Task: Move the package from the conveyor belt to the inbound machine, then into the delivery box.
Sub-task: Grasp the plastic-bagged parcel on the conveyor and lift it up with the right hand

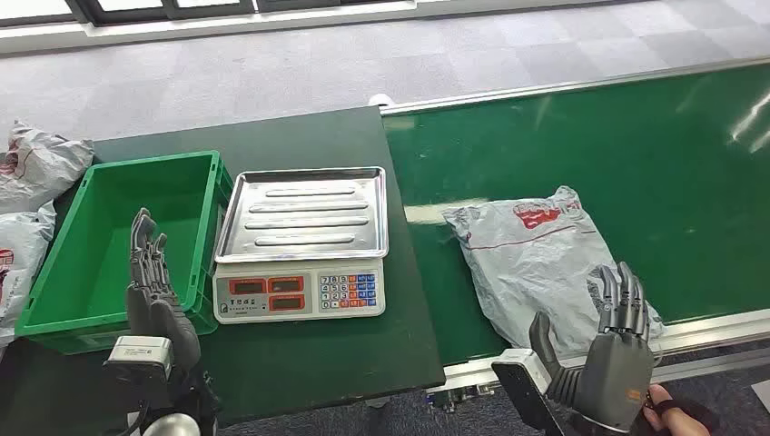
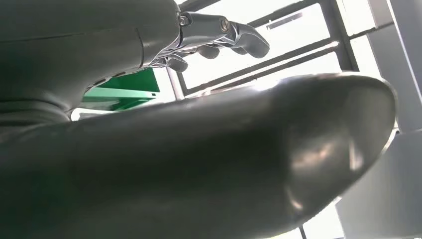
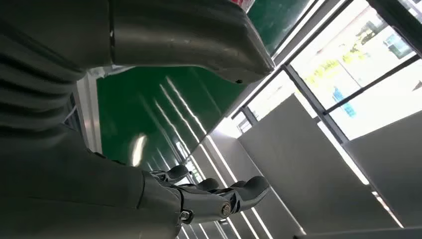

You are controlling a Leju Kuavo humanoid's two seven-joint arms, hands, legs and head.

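A grey plastic mail package (image 1: pixel 538 257) with a red print lies flat on the green conveyor belt (image 1: pixel 654 173), near its front edge. My right hand (image 1: pixel 616 354) is raised just in front of the package's near corner, fingers straight and apart, holding nothing. My left hand (image 1: pixel 154 291) stands upright with spread fingers over the front right part of the green delivery box (image 1: pixel 64 318), empty. Between box and belt sits the inbound machine, a weighing scale (image 1: pixel 301 243) with a bare steel tray. In the wrist views my left hand (image 2: pixel 219 35) and right hand (image 3: pixel 209 199) both show loose, empty fingers.
Scale and box stand on a dark green table (image 1: pixel 300 136). More grey packages (image 1: pixel 32 163) are piled at the far left, beside the box. A person's hand (image 1: pixel 674 413) shows at the bottom right, close to my right hand. The belt's metal rail (image 1: pixel 717 327) runs along its front.
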